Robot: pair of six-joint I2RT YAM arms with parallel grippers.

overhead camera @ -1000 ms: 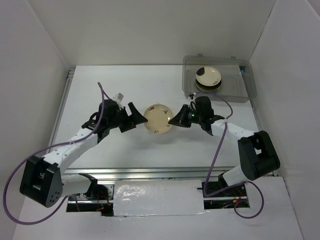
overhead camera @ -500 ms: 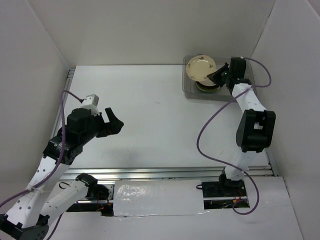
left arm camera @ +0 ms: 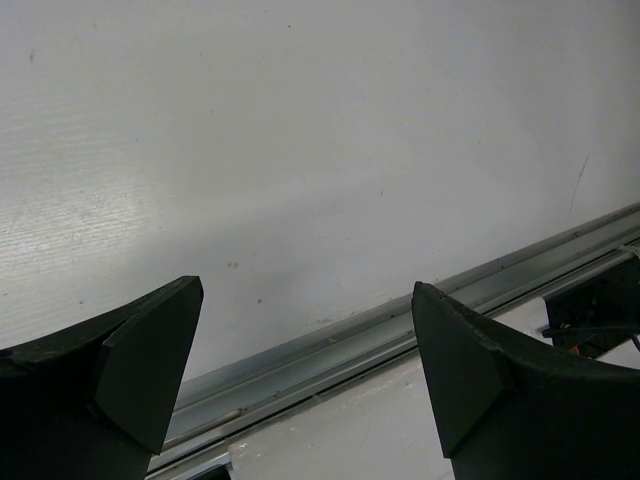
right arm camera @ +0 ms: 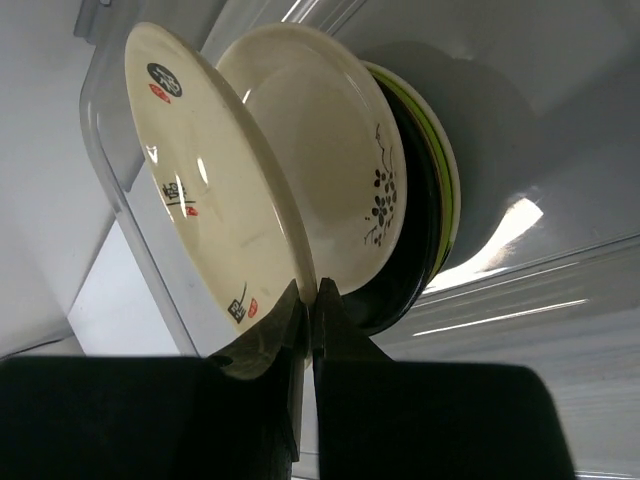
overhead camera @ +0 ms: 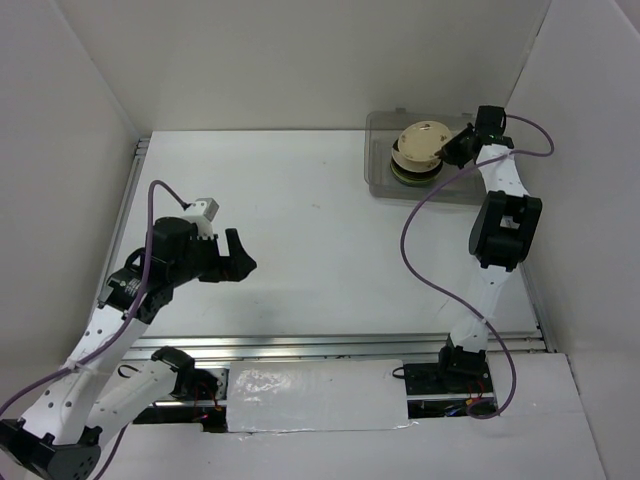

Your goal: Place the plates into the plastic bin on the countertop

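A cream plate (overhead camera: 420,140) with dark and red marks (right arm camera: 210,190) is pinched at its rim by my right gripper (overhead camera: 453,150) (right arm camera: 313,290), which is shut on it. It tilts over a stack of plates (overhead camera: 412,172) inside the clear plastic bin (overhead camera: 385,135). In the stack, a cream plate with flower marks (right arm camera: 330,150) lies on a black plate (right arm camera: 420,270) and a lime green one (right arm camera: 445,190). My left gripper (overhead camera: 238,255) (left arm camera: 306,290) hangs open and empty over the white countertop (overhead camera: 300,190), far left of the bin.
The bin sits in the back right corner against the white wall panels (overhead camera: 560,150). A metal rail (left arm camera: 380,330) runs along the countertop's near edge, just below my left gripper. The bin's clear wall (right arm camera: 105,150) rises beside the held plate.
The right gripper carried the cream plate from the middle of the countertop into the bin and over the stack. The left arm drew back to the near left, its gripper open.
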